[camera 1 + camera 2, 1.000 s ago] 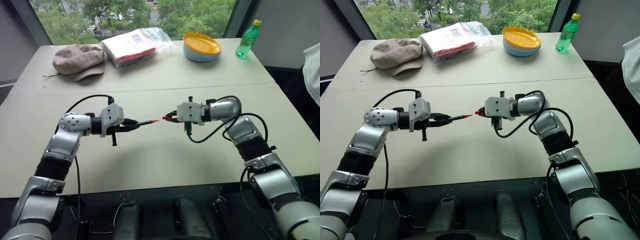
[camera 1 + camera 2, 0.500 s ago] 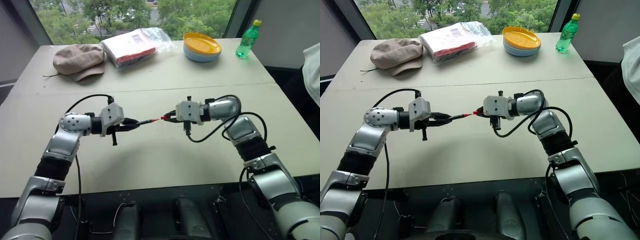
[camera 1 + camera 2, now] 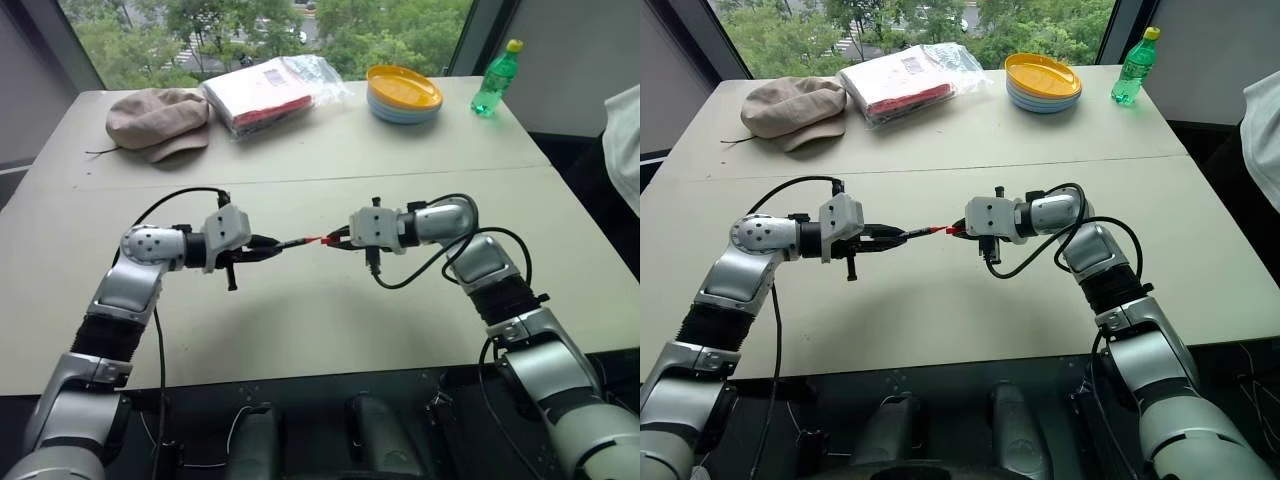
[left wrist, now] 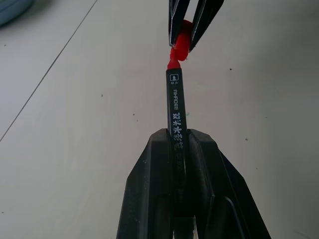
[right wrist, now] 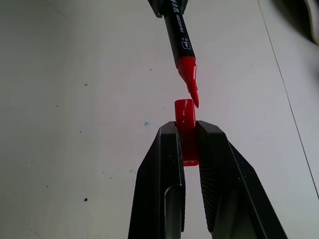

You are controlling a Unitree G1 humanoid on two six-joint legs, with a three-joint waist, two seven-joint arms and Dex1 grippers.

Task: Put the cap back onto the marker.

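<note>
My left gripper [image 3: 268, 246] is shut on the black barrel of the marker [image 4: 175, 107], which sticks out level toward the right with its red tip [image 5: 190, 79] bare. Facing it, my right gripper [image 3: 336, 240] is shut on the small red cap [image 5: 185, 122]. In the right wrist view the marker's tip sits at the cap's open end, slightly off to one side, and its point is just beside the rim. Both are held in the air above the middle of the beige table [image 3: 300, 320].
At the table's far side lie a tan cap [image 3: 157, 120], a plastic-wrapped pack [image 3: 266, 92], a stack of plates [image 3: 403, 93] with a yellow one on top, and a green bottle [image 3: 497, 78]. A person's white sleeve [image 3: 625, 130] shows at the right edge.
The right gripper has shifted left with the cap, closing the small gap to the marker's red tip. The left gripper has shifted slightly right.
</note>
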